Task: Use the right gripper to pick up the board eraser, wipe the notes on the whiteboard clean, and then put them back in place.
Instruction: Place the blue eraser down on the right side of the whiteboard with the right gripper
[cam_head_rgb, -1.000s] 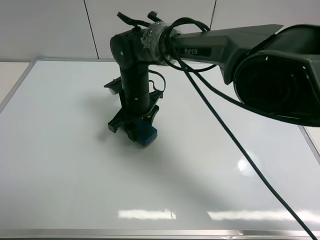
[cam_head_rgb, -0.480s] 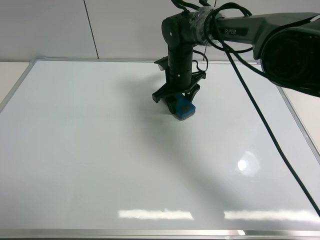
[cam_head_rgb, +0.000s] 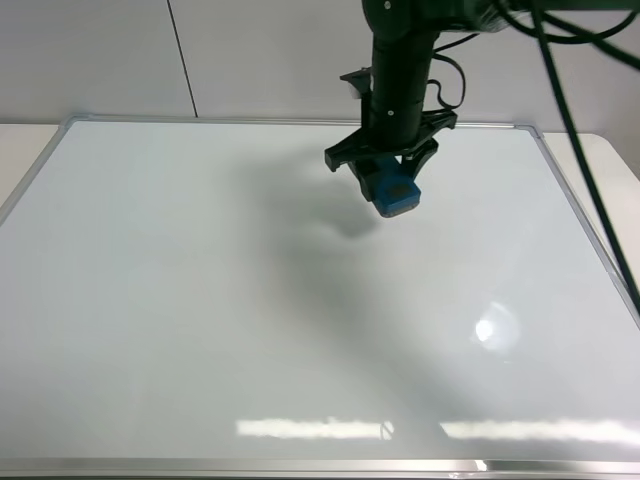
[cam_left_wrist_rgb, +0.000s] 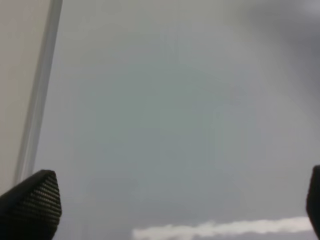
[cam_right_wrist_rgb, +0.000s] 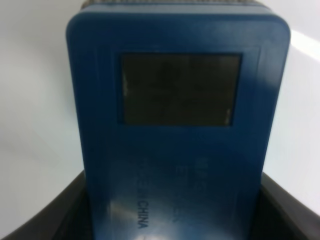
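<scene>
Presently, right gripper (cam_head_rgb: 394, 182): black two-fingered claw, pointing down, clenched on the board eraser (cam_head_rgb: 397, 192). Eraser (cam_right_wrist_rgb: 177, 130): teal-blue block with rounded corners, one grey rectangular patch facing the wrist camera, "CHINA" moulded near the clamped end, free end jutting past the fingers. Position: over the far, right-of-centre part of the whiteboard (cam_head_rgb: 200, 300), near its far silver frame, with its shadow lying apart from it on the glossy surface. Left gripper (cam_left_wrist_rgb: 172, 210): spread wide, nothing between the tips, above the whiteboard beside a frame edge.
</scene>
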